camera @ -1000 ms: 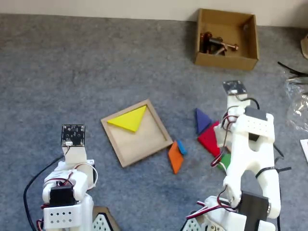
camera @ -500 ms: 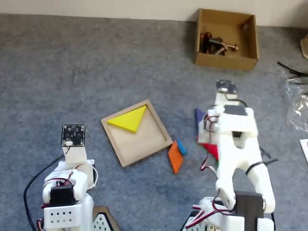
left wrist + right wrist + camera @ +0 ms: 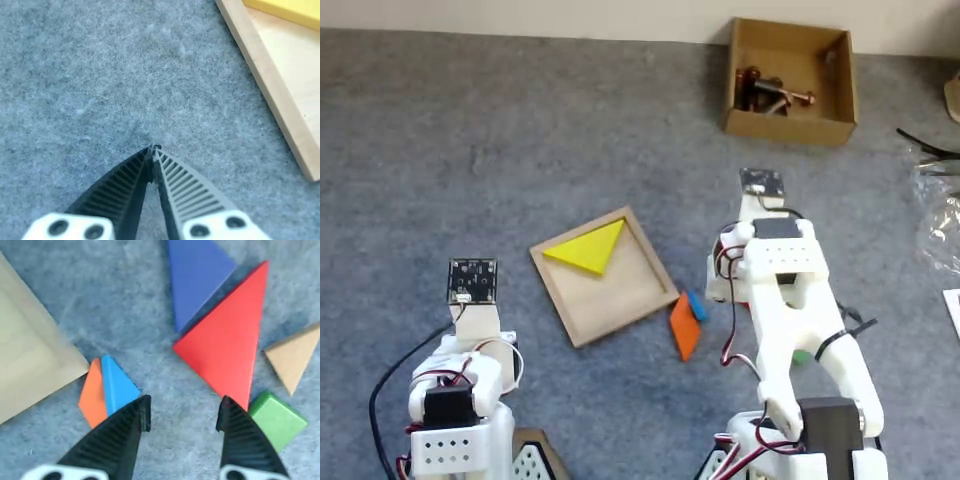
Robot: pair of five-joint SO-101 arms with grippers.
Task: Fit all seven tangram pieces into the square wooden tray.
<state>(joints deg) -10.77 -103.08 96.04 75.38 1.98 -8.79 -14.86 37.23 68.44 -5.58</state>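
Wooden tray point(image 3: 620, 292) sits mid-worktop on my high feed, and it holds one piece: the yellow triangle point(image 3: 588, 250), lying flat against its 12 o'clock side, with the rest of the floor bare wood. At 4 o'clock, just off the tray's corner, the orange piece point(image 3: 684, 330) and the small light-blue piece point(image 3: 697, 305) lie touching on the grey felt worktop point(image 3: 470, 150). My right pincer point(image 3: 184, 407) hangs wide open and empty above the felt, between the light-blue piece and the red triangle point(image 3: 227, 340). The dark-blue triangle point(image 3: 197, 275), tan triangle point(image 3: 294, 355) and green block point(image 3: 277, 420) lie close round the red one. My left pincer point(image 3: 152, 149) is closed tight on nothing, over felt at the tray's 7 o'clock. A cardboard box point(image 3: 786, 130) at 1 o'clock holds coppery-brown bits point(image 3: 767, 92) I can't make out.
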